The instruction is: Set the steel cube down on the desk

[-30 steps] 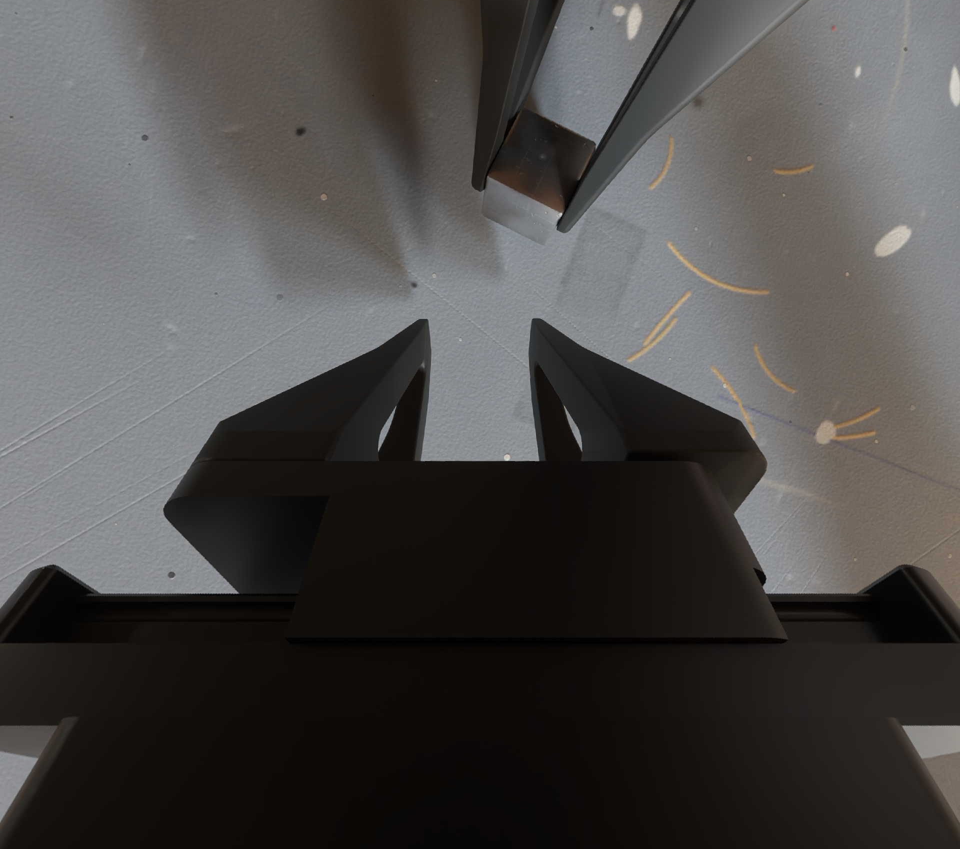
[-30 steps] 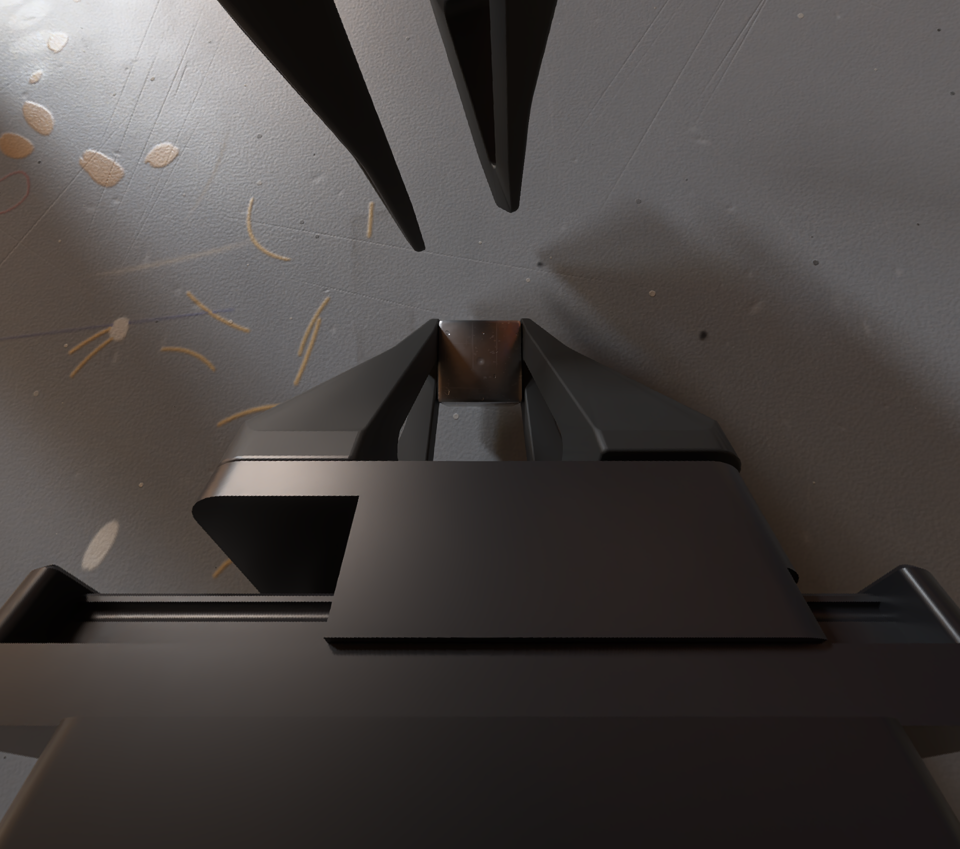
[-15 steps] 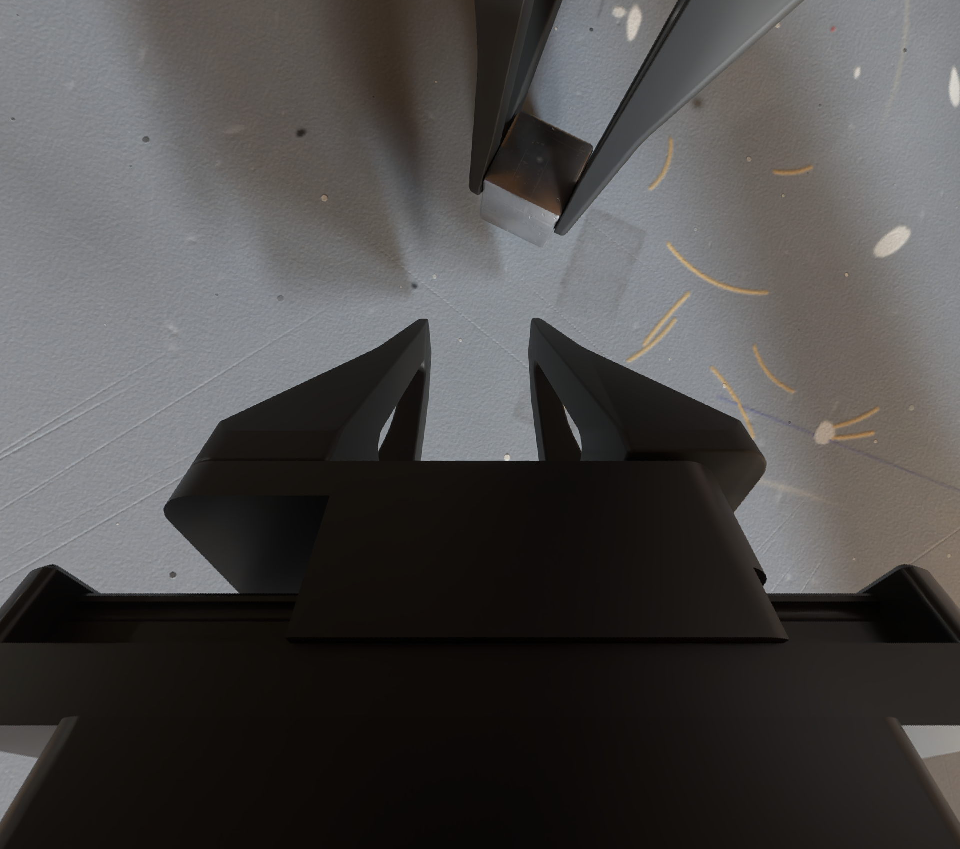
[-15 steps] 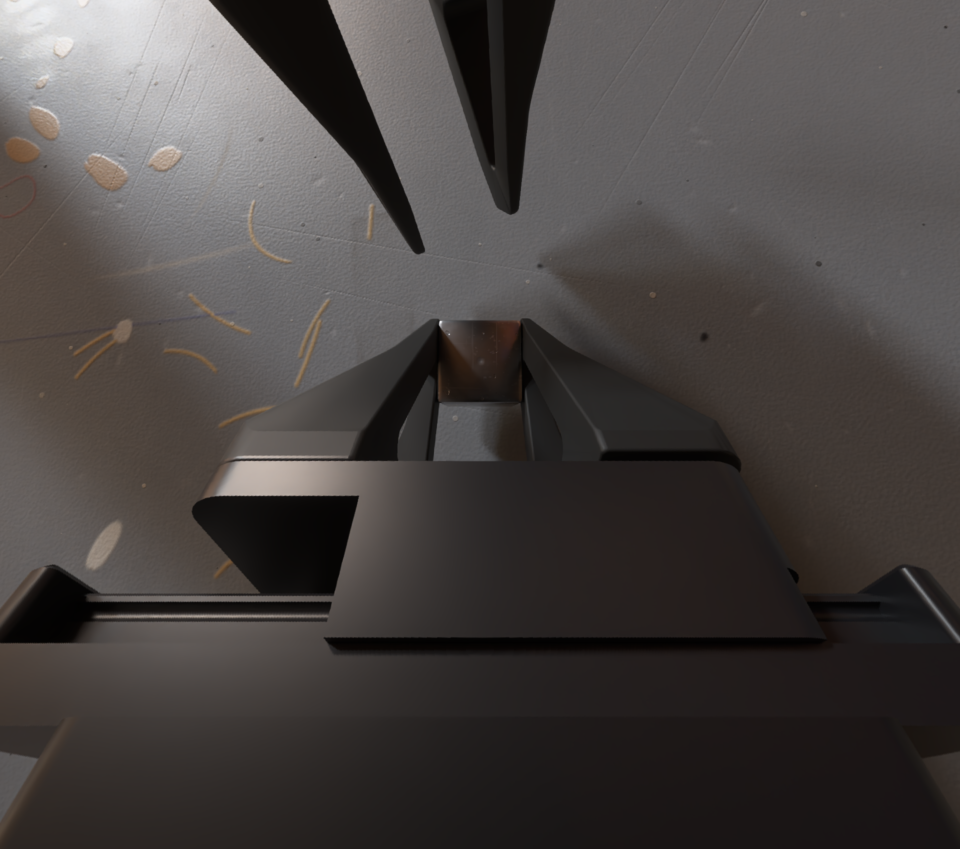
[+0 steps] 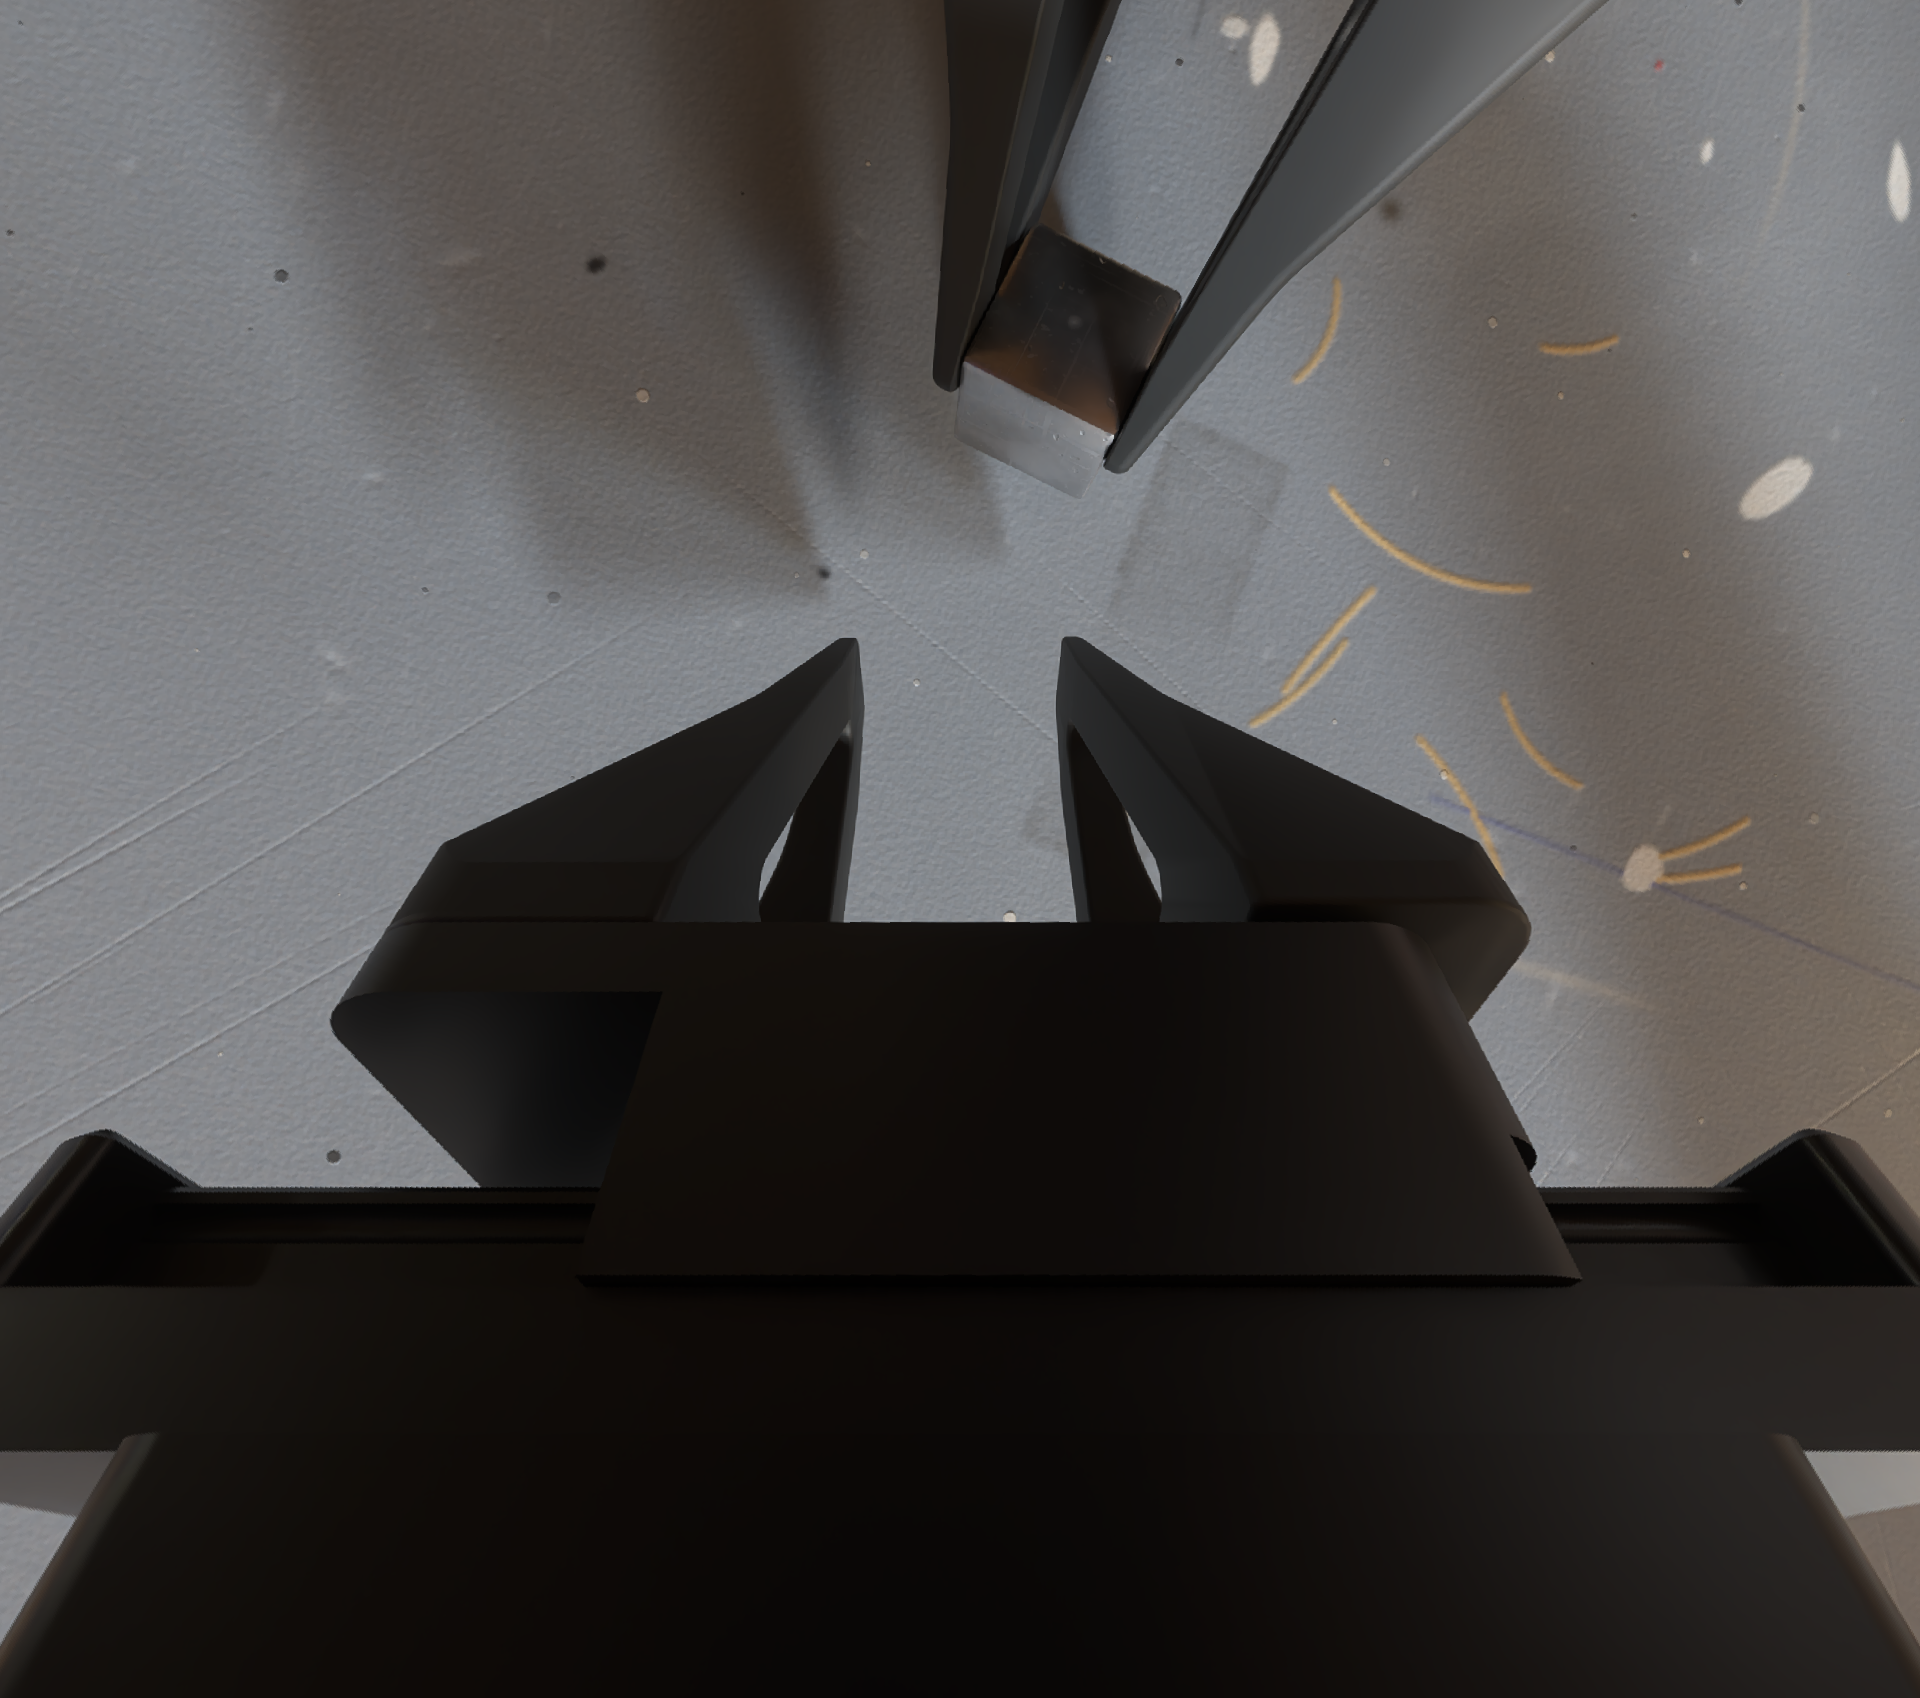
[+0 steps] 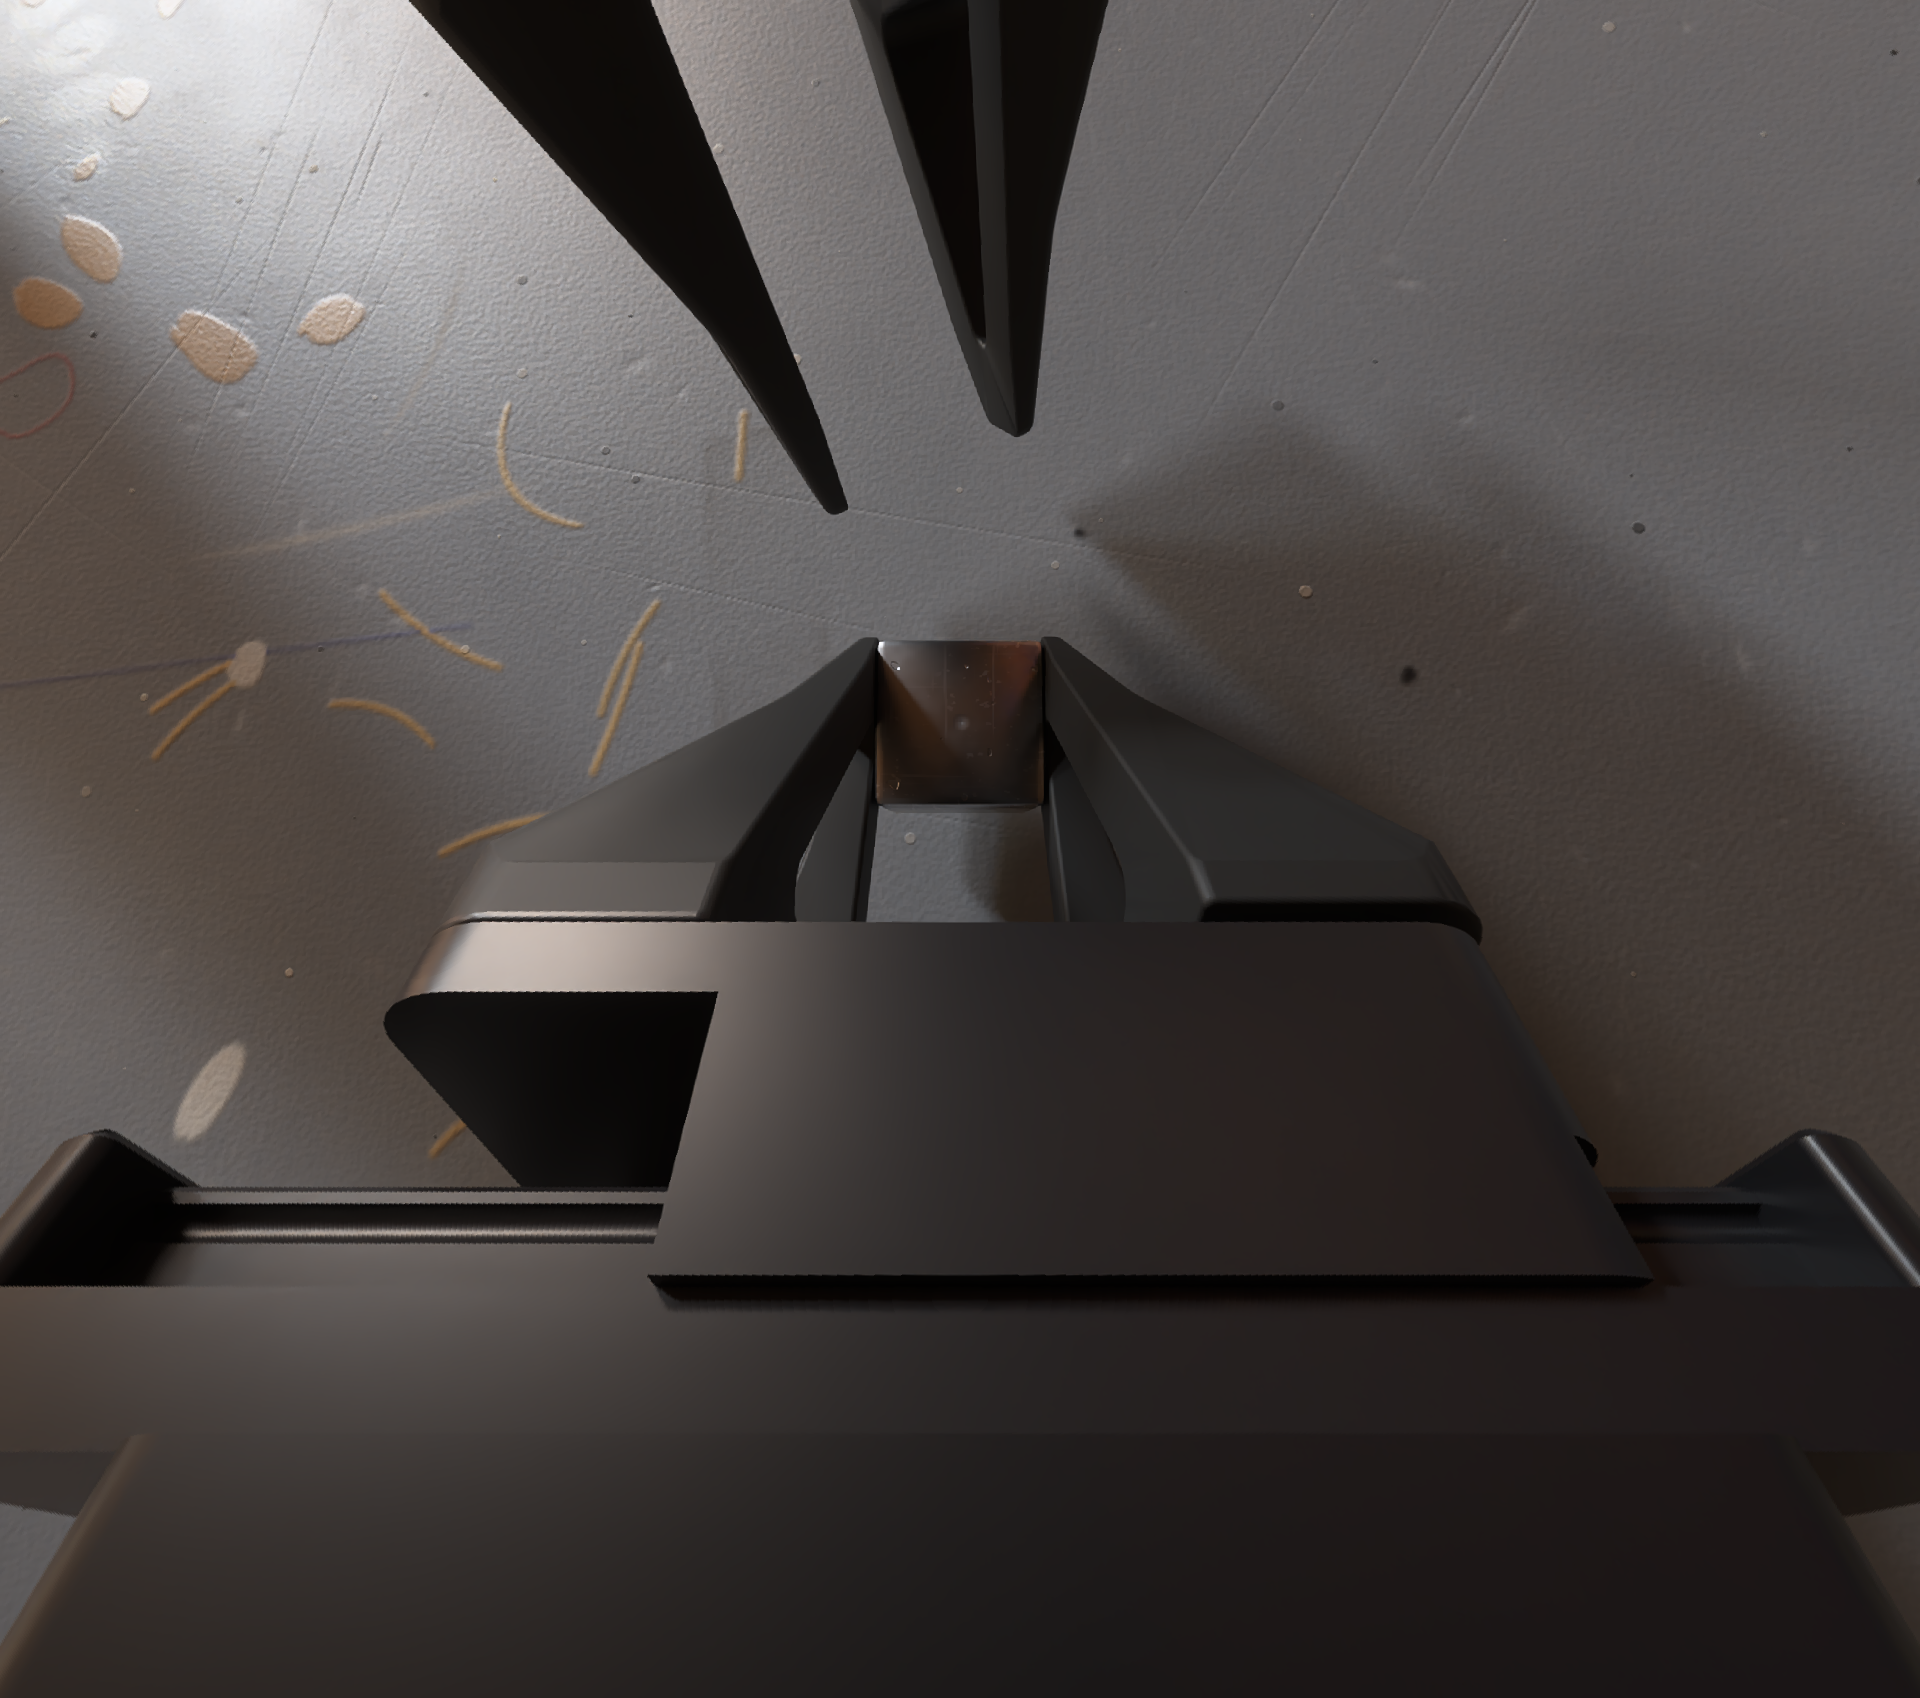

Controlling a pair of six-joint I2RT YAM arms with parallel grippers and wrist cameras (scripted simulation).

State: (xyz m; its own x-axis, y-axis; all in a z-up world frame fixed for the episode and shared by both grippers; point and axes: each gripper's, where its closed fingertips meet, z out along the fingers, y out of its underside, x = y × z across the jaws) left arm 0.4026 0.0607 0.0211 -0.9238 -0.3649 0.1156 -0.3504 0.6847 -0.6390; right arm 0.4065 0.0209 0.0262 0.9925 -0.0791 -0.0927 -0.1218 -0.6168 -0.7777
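The steel cube (image 6: 958, 718) is small and shiny, and it sits clamped between the fingertips of my right gripper (image 6: 958, 646), just above the grey desk (image 6: 1455, 298). In the left wrist view the cube (image 5: 1081, 329) shows between the right gripper's (image 5: 1034, 422) grey fingers, with its underside close to the desk (image 5: 416, 505); I cannot tell whether it touches. My left gripper (image 5: 958, 646) is open and empty, a short way in front of the cube. It also shows in the right wrist view (image 6: 925, 469), pointing down at the desk.
The desk carries tan curved marks (image 5: 1423, 568) and pale spots (image 5: 1771, 490) to the right of the cube in the left wrist view. Fine scratches (image 5: 260, 817) cross its left side. Soft shadows of both arms lie on it.
The right gripper with the cube has shifted very slightly, a touch lower toward the desk. The left gripper has stayed open and still.
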